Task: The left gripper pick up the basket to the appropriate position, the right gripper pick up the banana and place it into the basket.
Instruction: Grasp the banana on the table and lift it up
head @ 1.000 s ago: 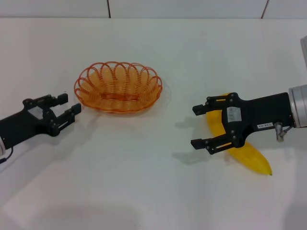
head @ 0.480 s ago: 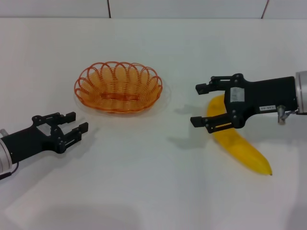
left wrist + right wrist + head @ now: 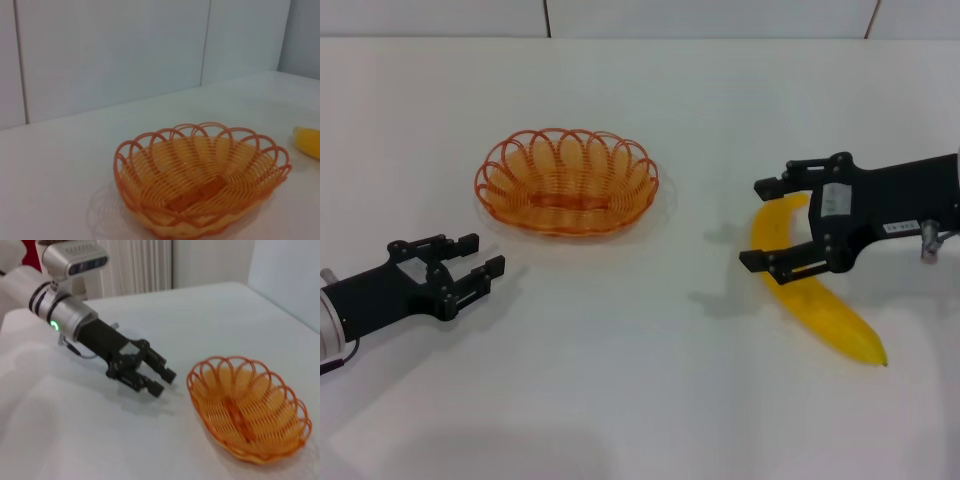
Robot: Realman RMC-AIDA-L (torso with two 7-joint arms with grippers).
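Straddling the upper part of the banana [image 3: 815, 296], the right gripper [image 3: 767, 224] hung with its jaws spread wide, one finger beyond the fruit and one on the near side; neither finger touched the peel. The banana lay on the white tabletop [image 3: 640, 400], right of centre, its dark tip toward the robot and its other end partly hidden by the gripper. The orange wire basket [image 3: 566, 181] sat empty on the tabletop, well apart from the banana. The left gripper [image 3: 480, 256], its jaws open, hovered near the basket's near-left rim without touching it; the right wrist view showed the same gap between the left gripper [image 3: 162, 380] and the basket [image 3: 248, 408].

The step in hand appeared to be the approach to the banana grasp, neither object yet held. A sound banana grasp would call for lowering the jaws until the fruit sat between them, closing across its thick middle rather than its taper. The basket's looped rim would suit a pinch on one scallop, with a level lift so the bowl stayed upright.
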